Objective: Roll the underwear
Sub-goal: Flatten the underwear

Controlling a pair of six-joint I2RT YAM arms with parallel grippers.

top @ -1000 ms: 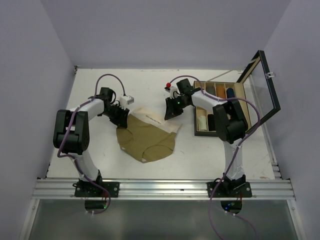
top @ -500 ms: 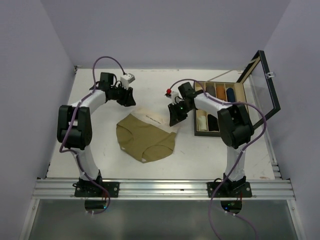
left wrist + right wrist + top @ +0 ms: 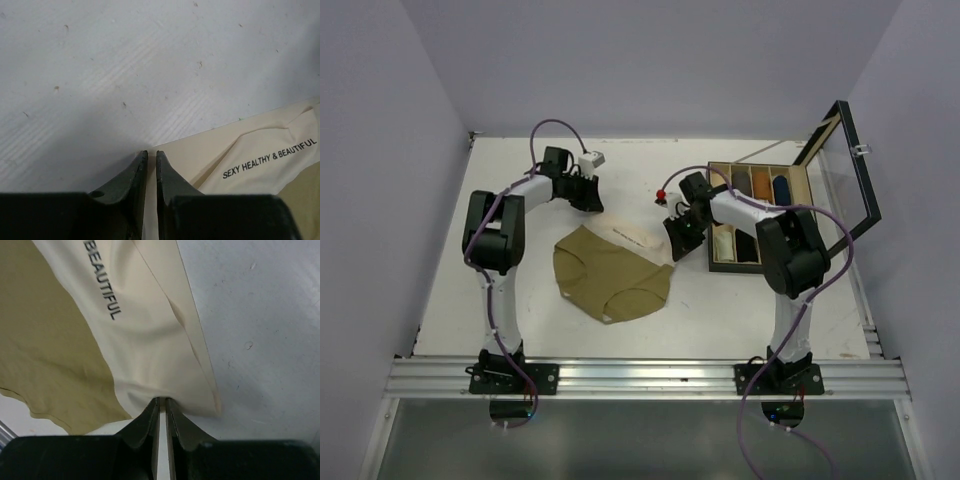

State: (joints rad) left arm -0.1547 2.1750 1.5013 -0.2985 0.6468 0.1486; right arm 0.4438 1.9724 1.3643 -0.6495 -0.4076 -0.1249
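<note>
Top external view: the left gripper (image 3: pixel 592 203) has swung off the near-left stretch of the waistband and out toward 12 o'clock. It now sits at the far-left corner of the underwear (image 3: pixel 615 275). The right gripper (image 3: pixel 677 240) has only edged a little toward 3 o'clock and stays at the waistband's right end. The underwear itself has barely shifted and lies flat near the middle of the worktop (image 3: pixel 700 310), with its curved lower edge toward 6 o'clock.

From the left wrist, the left gripper is narrow, only a slit showing between the jaws. Its tips are right at the cream corner of the waistband (image 3: pixel 260 150), and cream cloth shows between them. From the right wrist, the right gripper is just as narrow. The waistband puckers into its tips, so it looks pinched there.

My reading: both arms are setting up on the two waistband corners, and no rolling has begun (the cloth shows no fold or turn yet).

The body is matte olive-tan knit, soft and faintly creased. The waistband is a smoother cream strip with black printed lettering. The worktop is hard, white and speckled with scuffs. A compartmented box (image 3: pixel 760 166) stands at 3 o'clock with its lid raised.
</note>
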